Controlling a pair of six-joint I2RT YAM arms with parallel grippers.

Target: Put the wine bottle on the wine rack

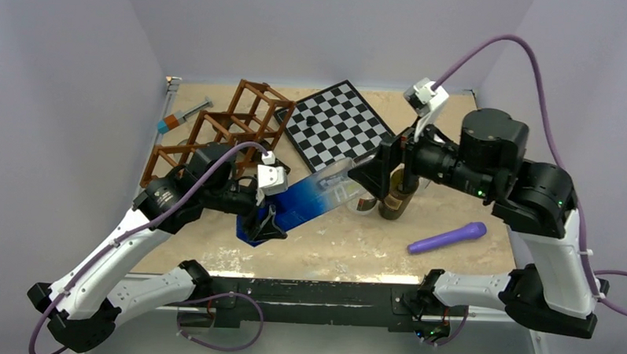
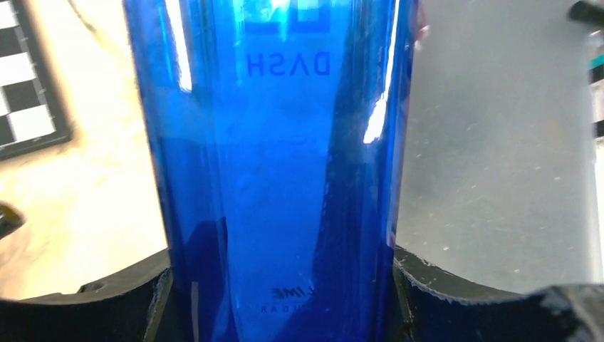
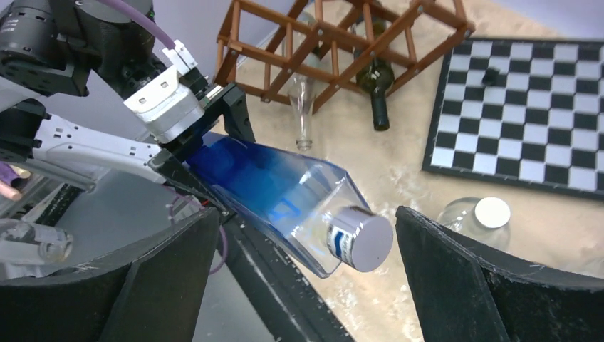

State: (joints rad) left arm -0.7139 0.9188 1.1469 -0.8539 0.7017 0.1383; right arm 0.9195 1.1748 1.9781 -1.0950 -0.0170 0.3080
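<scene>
Top external view: my left fingers (image 1: 268,223) pinched the wine bottle (image 1: 317,194) low on its blue body. They held it slantwise above the counter (image 1: 331,252), neck toward two o'clock, with the wine rack (image 1: 225,127) of thin wooden bars at ten o'clock.

Left wrist view: the glass was smooth and glossy, so I judged it slippery, weighty and breakable.

Right wrist view: my right fingers (image 3: 164,285) were spread either side of the silver cap (image 3: 363,239), touching nothing. I judged the squared shoulder the surer hold.
</scene>
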